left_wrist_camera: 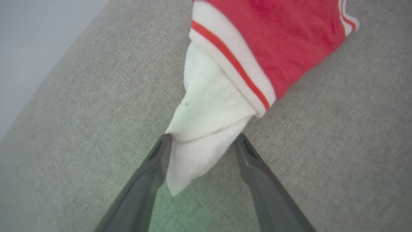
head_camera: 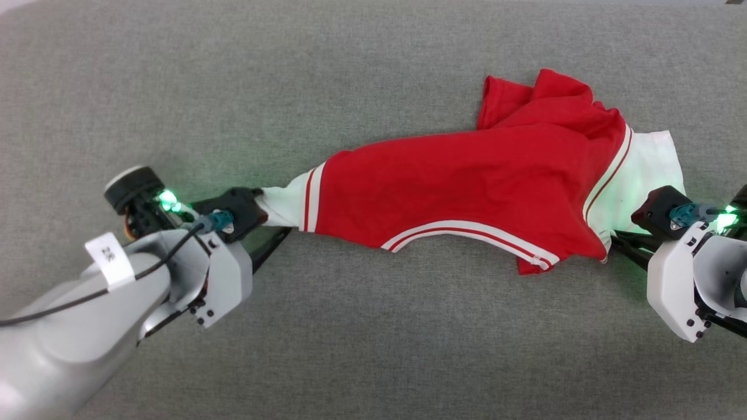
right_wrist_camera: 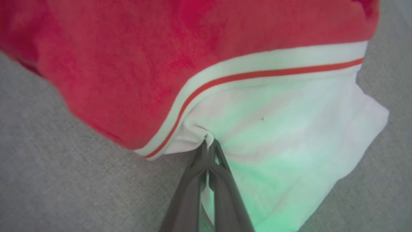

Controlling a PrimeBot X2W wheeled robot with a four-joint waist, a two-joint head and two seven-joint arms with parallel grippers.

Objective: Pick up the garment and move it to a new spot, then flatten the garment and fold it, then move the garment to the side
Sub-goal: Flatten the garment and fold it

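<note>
The garment, a red shirt with white sleeves and striped trim, lies stretched out across the grey surface. My left gripper is at its left end. In the left wrist view this gripper stands open, and the bunched white sleeve lies between its two spread fingers. My right gripper is at the shirt's right end. In the right wrist view it is shut on a pinch of the white sleeve, just below the striped band. The red body is rumpled at the far right.
The shirt rests on a grey fabric-covered surface that spreads wide in front of and behind it. The left wrist view shows that surface's edge at the upper left, with a pale area beyond.
</note>
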